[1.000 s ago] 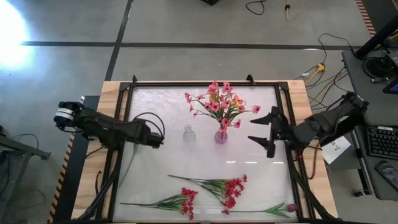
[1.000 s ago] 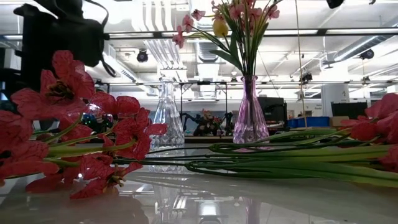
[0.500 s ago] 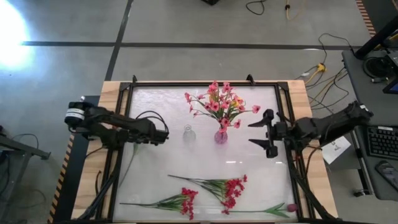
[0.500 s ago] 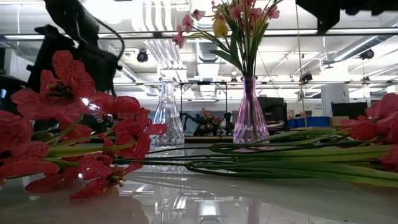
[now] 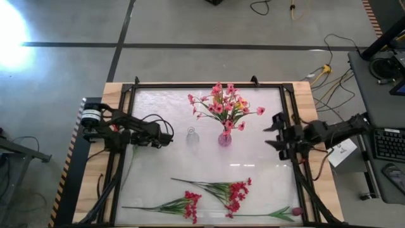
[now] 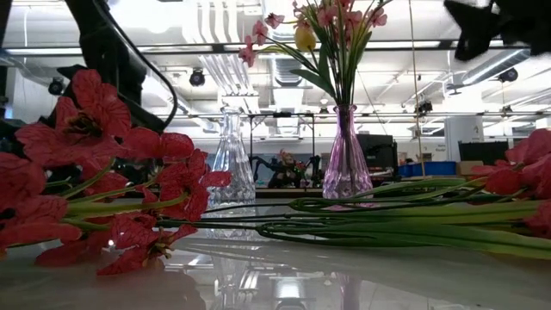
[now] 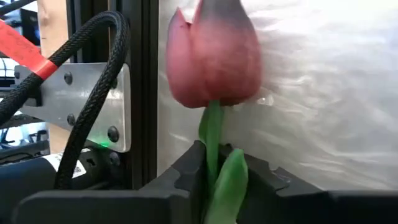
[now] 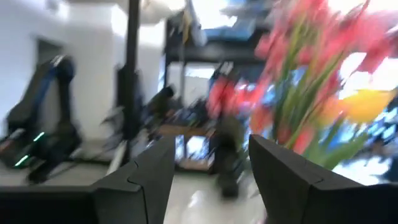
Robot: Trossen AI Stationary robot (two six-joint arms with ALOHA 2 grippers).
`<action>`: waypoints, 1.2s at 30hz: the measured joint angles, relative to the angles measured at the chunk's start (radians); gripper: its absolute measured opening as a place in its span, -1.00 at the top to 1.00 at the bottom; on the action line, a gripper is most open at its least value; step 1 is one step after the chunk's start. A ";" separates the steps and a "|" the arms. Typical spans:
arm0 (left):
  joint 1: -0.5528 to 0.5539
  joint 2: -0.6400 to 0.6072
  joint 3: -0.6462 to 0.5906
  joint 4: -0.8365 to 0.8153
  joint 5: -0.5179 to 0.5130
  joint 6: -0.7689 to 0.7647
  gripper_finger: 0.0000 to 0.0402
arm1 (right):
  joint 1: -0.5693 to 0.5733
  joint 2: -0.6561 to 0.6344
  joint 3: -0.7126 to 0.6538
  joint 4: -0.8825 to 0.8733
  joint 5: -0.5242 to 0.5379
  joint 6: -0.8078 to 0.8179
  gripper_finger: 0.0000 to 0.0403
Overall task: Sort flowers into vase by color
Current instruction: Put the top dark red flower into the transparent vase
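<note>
Left wrist view: dark-pink tulip bud on a green stem (image 7: 214, 59). The stem and a leaf run down between the fingers of the left gripper (image 7: 214, 167), which is clamped on the stem. The bud stands above the fingertips, in front of the white glossy surface (image 7: 329, 99) and its black frame rail (image 7: 144, 93).

High view: the left gripper (image 5: 167, 139) is left of the pink glass vase (image 5: 224, 139), just past the clear cut-glass vase (image 5: 190, 135), which stands between them. The tulip can't be made out from above. The pink glass vase holds a bunch of pink and yellow blossom sprays (image 5: 224, 104) fanning out toward the far edge. The clear vase looks empty.

Dark-red blossom sprays with long green stems (image 5: 218, 192) lie flat on the surface, near-side of the pink vase. One more long stem with a pink bud (image 5: 294, 211) lies by the near right corner.

The right gripper (image 5: 277, 136) is right of the pink vase, over the frame's right side. Its fingers are apart with nothing between them; the right wrist view (image 8: 211, 158) shows the gap facing the blurred bouquet.
</note>
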 joint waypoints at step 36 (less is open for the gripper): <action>-0.519 -0.385 0.606 0.204 -1.155 0.553 1.00 | -0.202 0.004 -0.038 -0.115 -0.013 0.142 0.33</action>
